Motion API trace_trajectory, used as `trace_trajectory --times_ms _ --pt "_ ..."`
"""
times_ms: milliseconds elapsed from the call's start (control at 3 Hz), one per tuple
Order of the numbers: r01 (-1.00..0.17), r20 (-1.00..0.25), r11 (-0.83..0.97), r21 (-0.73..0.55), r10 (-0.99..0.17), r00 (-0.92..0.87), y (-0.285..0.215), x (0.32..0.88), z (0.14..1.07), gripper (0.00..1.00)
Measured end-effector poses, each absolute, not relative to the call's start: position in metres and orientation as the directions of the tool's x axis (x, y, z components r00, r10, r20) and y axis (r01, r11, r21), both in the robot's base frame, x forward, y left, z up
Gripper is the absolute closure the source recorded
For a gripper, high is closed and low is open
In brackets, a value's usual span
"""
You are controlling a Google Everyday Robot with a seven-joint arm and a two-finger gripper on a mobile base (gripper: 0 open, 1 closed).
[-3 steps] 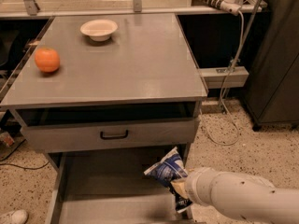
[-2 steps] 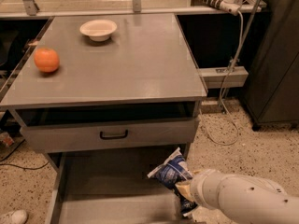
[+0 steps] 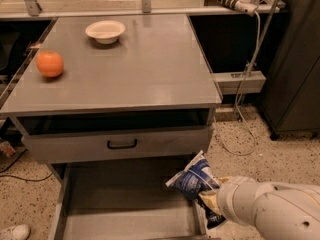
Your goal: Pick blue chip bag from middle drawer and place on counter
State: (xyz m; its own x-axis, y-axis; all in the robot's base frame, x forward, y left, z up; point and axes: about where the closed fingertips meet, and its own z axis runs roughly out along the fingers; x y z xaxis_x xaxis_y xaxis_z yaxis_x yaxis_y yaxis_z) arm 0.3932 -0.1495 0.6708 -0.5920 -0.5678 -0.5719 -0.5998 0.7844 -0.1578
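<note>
The blue chip bag (image 3: 194, 176) is dark-blue foil with white patches. It hangs tilted above the right side of the open middle drawer (image 3: 120, 209), clear of the drawer's bare grey floor. My gripper (image 3: 209, 200) is at the bottom right, at the end of my white arm (image 3: 270, 211). It is shut on the bag's middle. The bag is below the level of the counter (image 3: 140, 69), near the counter's front right corner.
An orange (image 3: 50, 64) sits at the counter's left edge and a white bowl (image 3: 105, 31) at its back. A shut drawer front with a black handle (image 3: 122, 144) is above the open drawer. A dark cabinet (image 3: 295, 59) and cables stand to the right.
The bag has risen a little and shifted right with my gripper, toward the drawer's right wall. The orange and the bowl have not moved.
</note>
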Motion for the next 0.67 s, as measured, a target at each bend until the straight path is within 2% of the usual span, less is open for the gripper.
trace_trajectory --times_ms 333,667 --pt "-0.596 -0.588 0.776 -0.208 -0.586 -0.558 -0.1403 0.3908 0.7160 1.00" --pt "-0.597 -0.590 0.774 -0.212 -0.589 -0.553 -0.1391 0.3901 0.7207 1.00"
